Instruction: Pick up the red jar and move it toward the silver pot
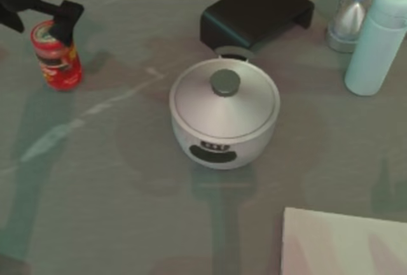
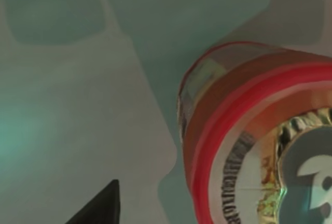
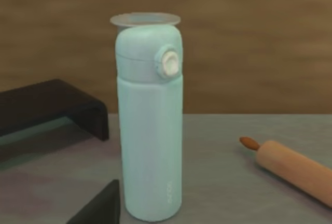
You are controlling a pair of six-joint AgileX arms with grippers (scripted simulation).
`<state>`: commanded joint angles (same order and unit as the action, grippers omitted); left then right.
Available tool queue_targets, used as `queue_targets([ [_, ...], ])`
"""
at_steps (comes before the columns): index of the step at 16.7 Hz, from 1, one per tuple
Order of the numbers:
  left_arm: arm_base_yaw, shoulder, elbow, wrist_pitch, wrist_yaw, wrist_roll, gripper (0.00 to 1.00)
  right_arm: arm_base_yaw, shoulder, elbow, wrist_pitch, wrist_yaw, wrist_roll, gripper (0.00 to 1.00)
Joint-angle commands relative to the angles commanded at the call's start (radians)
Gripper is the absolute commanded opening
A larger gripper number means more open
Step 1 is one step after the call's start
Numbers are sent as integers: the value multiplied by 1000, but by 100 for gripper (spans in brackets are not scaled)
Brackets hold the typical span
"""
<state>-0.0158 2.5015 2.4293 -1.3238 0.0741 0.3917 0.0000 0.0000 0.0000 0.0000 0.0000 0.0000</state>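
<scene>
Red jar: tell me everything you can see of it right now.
The red jar is a small cylinder with a glossy red body, a yellow-and-white label and a pale round lid with a red rim. It stands on the table at the far left, leaning slightly, well left of the silver pot. The left claw is down at its lid; whether it grips cannot be told. The left wrist view shows the lid close up.

Light: soft, even, rather dim.
Shadows: my arms' broad shadows cross the table (image 1: 127, 224).
Focus: the red jar (image 2: 249, 141) looms blurred at my left wrist.
</scene>
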Motion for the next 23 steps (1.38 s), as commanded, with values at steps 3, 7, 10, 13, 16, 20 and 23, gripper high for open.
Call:
queue_targets([
  [3, 0, 0, 0, 0, 0, 0, 100, 0, 0, 0, 0, 0, 0, 100],
  [7, -4, 1, -19, 19, -1, -4, 100, 0, 0, 0, 0, 0, 0, 100],
  [10, -5, 19, -86, 111, -1, -5, 100, 0, 0, 0, 0, 0, 0, 100],
  [13, -6, 33, -133, 167, -1, -6, 100, 0, 0, 0, 0, 0, 0, 100],
  [16, -6, 33, -133, 167, -1, -6, 100, 0, 0, 0, 0, 0, 0, 100],
  [20, -6, 33, -133, 167, -1, -6, 70, 0, 0, 0, 0, 0, 0, 100],
  [23, -6, 33, -133, 167, -1, -6, 47, 0, 0, 0, 0, 0, 0, 100],
])
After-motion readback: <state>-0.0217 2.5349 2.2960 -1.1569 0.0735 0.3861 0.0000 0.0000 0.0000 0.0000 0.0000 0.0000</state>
